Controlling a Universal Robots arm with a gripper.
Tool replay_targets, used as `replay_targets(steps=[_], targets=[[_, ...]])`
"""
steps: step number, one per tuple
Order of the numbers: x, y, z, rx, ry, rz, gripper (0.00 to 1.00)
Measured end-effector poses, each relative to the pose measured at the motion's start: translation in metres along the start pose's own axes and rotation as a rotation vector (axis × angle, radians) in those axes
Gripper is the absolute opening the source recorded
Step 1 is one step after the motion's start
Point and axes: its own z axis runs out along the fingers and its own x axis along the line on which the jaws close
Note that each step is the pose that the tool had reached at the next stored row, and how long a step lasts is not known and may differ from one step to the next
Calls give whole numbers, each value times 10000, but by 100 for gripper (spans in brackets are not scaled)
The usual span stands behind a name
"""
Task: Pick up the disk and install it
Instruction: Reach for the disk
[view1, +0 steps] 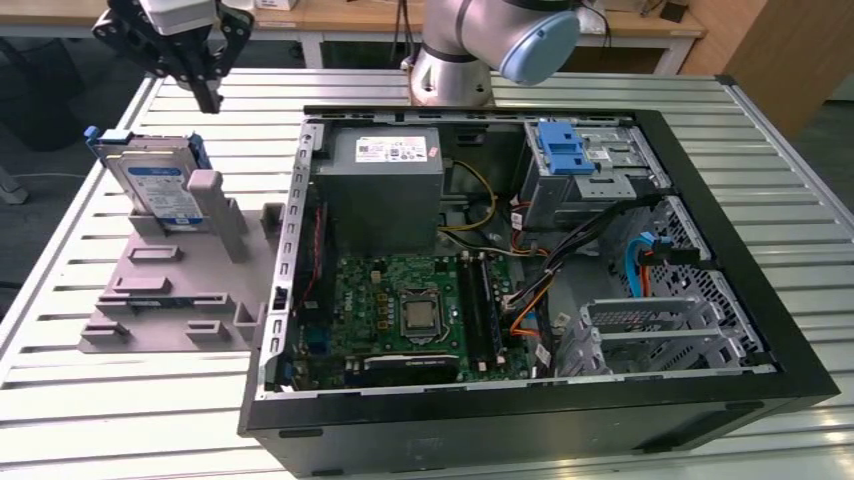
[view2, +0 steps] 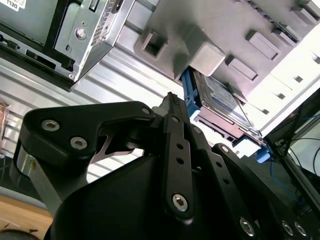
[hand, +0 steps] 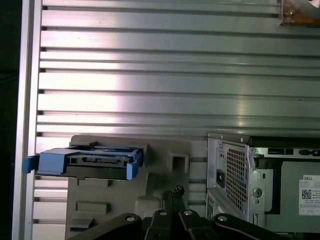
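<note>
The disk (view1: 151, 188) stands on edge in a grey slotted holder (view1: 180, 285) on the table, at the exterior view's left. It is a grey metal drive with a blue-and-white label and blue rails. My gripper (view1: 207, 103) hangs in the air just beyond the disk's far end, above it and not touching it. Its black fingers are shut with nothing between them. In the second wrist view the disk (view2: 220, 97) lies past the closed gripper (view2: 170, 100). In the first wrist view the disk (hand: 95, 162) shows end-on, off to one side of the gripper (hand: 175, 192).
An open computer case (view1: 534, 415) lies on its side beside the holder. Inside are a grey power supply box (view1: 380, 190), a green motherboard (view1: 407, 315) and a silver drive cage with a blue latch (view1: 574, 150). The arm's base (view1: 454, 70) stands behind the case on the slatted metal table (view1: 120, 400).
</note>
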Motion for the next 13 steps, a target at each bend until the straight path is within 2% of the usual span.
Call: replay_targets(steps=[5, 13], targets=[[51, 7, 0, 0, 0, 0, 11], [89, 9, 0, 0, 0, 0, 11]])
